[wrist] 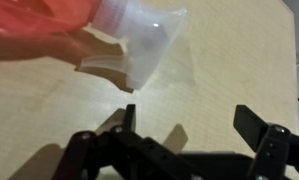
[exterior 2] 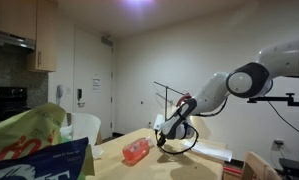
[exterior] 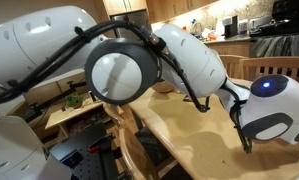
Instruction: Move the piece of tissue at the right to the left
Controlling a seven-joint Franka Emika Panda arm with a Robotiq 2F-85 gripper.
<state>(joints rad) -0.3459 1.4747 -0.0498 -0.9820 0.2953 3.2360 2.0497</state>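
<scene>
The gripper (wrist: pixel 189 115) is spread wide in the wrist view. Its two dark fingers (wrist: pixel 251 122) stand well apart with only bare wooden table (wrist: pixel 219 60) between them, and nothing is pinched. The tissue lies on the table ahead of the fingers, near the top of that view and clear of both fingertips. It reads as a pale, half-transparent piece, and it sits against a see-through red pack (wrist: pixel 39 30). The pack is cut off by the top and left edges and is strongly blurred, so no label can be read, and the exact join between tissue and pack cannot be made out. In an exterior view the red pack (exterior 2: pixel 136 151) shows as a small reddish block on the table, just beside the lowered gripper (exterior 2: pixel 169 140). The tissue itself is too small to pick out there, and a crinkled bag (exterior 2: pixel 29 145) in the foreground hides the near part of the table. In an exterior view taken from close behind, the white arm (exterior: pixel 189 60) fills most of the picture. A broad stretch of table (exterior: pixel 189 140) shows, and the tissue and pack are not visible.
</scene>
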